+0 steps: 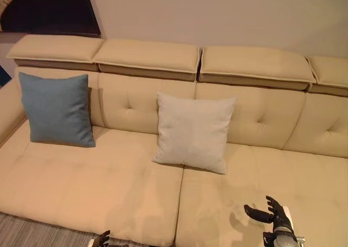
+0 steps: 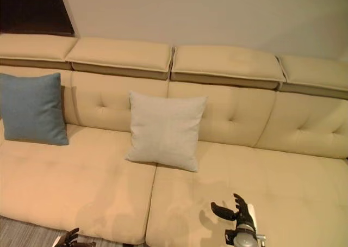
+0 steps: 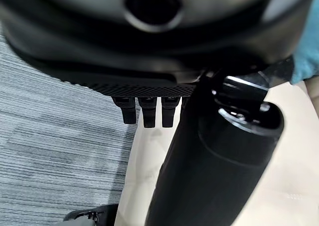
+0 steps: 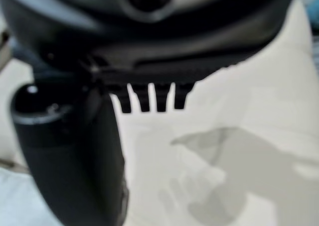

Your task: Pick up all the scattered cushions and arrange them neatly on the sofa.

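Nearest the camera, at the lower edge of the head views, the robot's left hand [image 1: 102, 238] shows just its dark fingertips beside the front edge of the sofa [image 1: 109, 192], above a strip of grey striped carpet [image 1: 32, 230]; in its own wrist view the fingers hang straight and relaxed with nothing between them. A little farther in and to the right, the right hand [image 1: 270, 211] hovers over the bare seat, fingers spread and thumb held apart, holding nothing; its shadow lies on the upholstery beneath. Farther back, a pale grey cushion [image 1: 193, 131] stands upright near the middle of the sofa, leaning against the tufted backrest where two seat sections meet; well to its left a blue cushion [image 1: 56, 109] stands upright in the corner, also against the backrest. Behind the headrests is a plain wall [image 1: 217, 13].

Judging from this, both visible cushions are already placed and tidy, so the arranging step looks finished or nearly so; the next move probably calls for checking the floor for any remaining cushion, or simply drawing the hands away.
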Controlling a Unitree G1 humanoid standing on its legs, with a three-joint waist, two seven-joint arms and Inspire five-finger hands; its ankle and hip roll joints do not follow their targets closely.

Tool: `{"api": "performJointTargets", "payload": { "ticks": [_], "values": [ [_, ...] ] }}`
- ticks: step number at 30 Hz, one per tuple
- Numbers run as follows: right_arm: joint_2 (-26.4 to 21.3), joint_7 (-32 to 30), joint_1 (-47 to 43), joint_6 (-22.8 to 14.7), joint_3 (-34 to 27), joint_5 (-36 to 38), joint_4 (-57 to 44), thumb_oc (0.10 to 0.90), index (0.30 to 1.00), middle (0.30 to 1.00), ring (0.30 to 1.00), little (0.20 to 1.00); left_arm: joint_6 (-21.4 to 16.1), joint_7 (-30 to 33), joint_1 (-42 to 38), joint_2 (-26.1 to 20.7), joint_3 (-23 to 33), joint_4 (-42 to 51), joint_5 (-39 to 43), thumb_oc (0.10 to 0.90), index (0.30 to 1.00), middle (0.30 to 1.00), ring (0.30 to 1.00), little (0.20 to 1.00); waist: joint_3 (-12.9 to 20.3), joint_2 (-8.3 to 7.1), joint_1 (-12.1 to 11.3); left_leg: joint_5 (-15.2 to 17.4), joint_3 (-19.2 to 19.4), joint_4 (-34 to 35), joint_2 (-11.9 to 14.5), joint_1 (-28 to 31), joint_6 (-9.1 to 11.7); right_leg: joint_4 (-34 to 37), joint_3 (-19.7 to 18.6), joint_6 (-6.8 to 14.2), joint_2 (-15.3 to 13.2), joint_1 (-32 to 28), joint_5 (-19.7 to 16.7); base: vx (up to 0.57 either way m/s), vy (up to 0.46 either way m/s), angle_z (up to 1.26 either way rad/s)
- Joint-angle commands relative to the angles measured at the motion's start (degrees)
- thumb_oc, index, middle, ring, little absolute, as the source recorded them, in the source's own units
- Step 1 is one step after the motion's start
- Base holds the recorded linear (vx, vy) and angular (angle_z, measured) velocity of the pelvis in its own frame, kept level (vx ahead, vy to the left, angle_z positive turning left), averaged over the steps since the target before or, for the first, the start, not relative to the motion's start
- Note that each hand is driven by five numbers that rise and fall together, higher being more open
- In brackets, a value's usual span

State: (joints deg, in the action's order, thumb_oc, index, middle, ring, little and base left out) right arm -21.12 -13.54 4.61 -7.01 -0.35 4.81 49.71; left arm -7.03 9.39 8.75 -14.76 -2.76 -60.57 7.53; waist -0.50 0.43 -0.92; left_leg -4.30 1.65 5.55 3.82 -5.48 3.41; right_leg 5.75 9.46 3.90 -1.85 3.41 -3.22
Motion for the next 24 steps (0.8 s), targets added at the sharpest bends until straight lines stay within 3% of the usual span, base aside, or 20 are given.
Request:
{"api": "performJointTargets", "payload": {
  "ticks": [1, 4, 6, 11, 14, 18, 22, 24],
  "values": [
    [-2.1, -1.1, -4.8, -3.2, -0.6, 1.2, -1.2, 0.800, 0.900, 0.900, 0.900, 0.900, -1.9, 0.4, -6.1, -2.3, 0.3, 0.0, -1.5, 0.800, 0.900, 0.900, 0.900, 0.900, -2.1, -4.26, 0.0, 6.9, 1.6, -8.2, -2.6, 0.6, 0.8, -0.7, 1.5, 2.7, -2.4, -0.7, 0.9, -0.28, 0.042, -0.03],
    [-1.6, -0.6, -5.9, -2.6, 0.6, 0.8, 1.4, 0.800, 0.900, 0.900, 0.900, 0.900, -1.6, -0.2, -6.7, -0.8, -0.5, -2.0, -1.3, 0.800, 0.900, 0.900, 0.900, 0.900, -2.6, -4.88, 0.8, 12.4, -1.1, -15.4, -2.9, 2.0, 0.9, -1.4, 1.7, 2.7, -3.8, 0.9, -0.4, -0.17, 0.112, 0.03],
    [-1.4, -0.3, -6.3, -2.2, 1.2, 0.3, 3.2, 0.800, 0.900, 0.900, 0.900, 0.900, -1.5, -0.5, -7.0, -0.2, -1.0, -2.6, -1.6, 0.800, 0.900, 0.900, 0.900, 0.900, -2.6, -4.67, 1.0, 12.4, -3.2, -17.7, -2.3, 3.2, 1.2, -1.7, 1.2, 2.9, -3.9, 1.6, -1.1, -0.10, 0.139, -0.08],
    [-0.7, 0.1, -6.9, -1.3, 2.0, -0.4, 7.0, 0.800, 0.900, 0.900, 0.900, 0.900, -1.3, -0.8, -7.4, 0.6, -3.0, -3.3, -2.5, 0.800, 0.900, 0.900, 0.900, 0.900, -2.1, -3.91, 2.1, 14.4, -5.1, -12.7, -2.8, 6.1, 0.9, -2.9, 0.5, 3.5, -4.7, 4.0, -2.9, -0.08, 0.169, 0.01],
    [0.5, 0.2, -8.0, -0.1, 3.0, -1.5, 10.8, 0.800, 0.900, 0.900, 0.900, 0.900, -1.4, -0.8, -8.7, 0.5, -4.0, -4.5, -3.5, 0.800, 0.900, 0.900, 0.900, 0.900, -3.1, -4.49, 2.1, 14.2, -5.5, -10.3, -5.2, 5.9, -0.5, -3.3, -0.5, 5.2, -6.7, 7.7, -6.2, -0.19, 0.247, 0.07],
    [1.6, 0.4, -9.0, 1.2, 4.3, -3.1, 13.5, 0.800, 0.900, 0.900, 0.900, 0.900, -1.1, -0.8, -9.3, -0.2, -3.4, -6.1, -4.2, 0.800, 0.900, 0.900, 0.900, 0.900, -3.8, -5.13, 1.1, 13.9, -5.4, -9.4, -6.7, 5.2, -1.5, -2.8, -0.8, 6.4, -7.8, 9.5, -7.6, -0.23, 0.175, -0.16],
    [2.7, 0.8, -10.0, 1.7, 5.6, -3.7, 15.2, 0.800, 0.900, 0.900, 0.900, 0.900, -0.5, 0.0, -9.4, -1.9, -2.8, -8.5, -5.7, 0.800, 0.900, 0.900, 0.900, 0.900, -5.4, -5.29, 0.3, 12.0, -4.2, -9.8, -7.1, 3.0, -2.9, -8.5, -1.2, 6.1, -8.1, 10.4, -5.0, -0.25, 0.101, -0.44],
    [2.7, 1.0, -9.9, 1.7, 6.1, -4.1, 16.4, 0.800, 0.900, 0.900, 0.900, 0.900, -0.4, -0.1, -9.1, -2.5, -2.7, -9.0, -6.0, 0.800, 0.900, 0.900, 0.900, 0.900, -5.1, -4.89, -0.3, 10.7, -4.0, -8.6, -6.9, 2.9, -3.4, -12.7, -1.6, 5.0, -6.9, 8.8, -2.2, -0.16, 0.081, -0.17]
  ]
}}
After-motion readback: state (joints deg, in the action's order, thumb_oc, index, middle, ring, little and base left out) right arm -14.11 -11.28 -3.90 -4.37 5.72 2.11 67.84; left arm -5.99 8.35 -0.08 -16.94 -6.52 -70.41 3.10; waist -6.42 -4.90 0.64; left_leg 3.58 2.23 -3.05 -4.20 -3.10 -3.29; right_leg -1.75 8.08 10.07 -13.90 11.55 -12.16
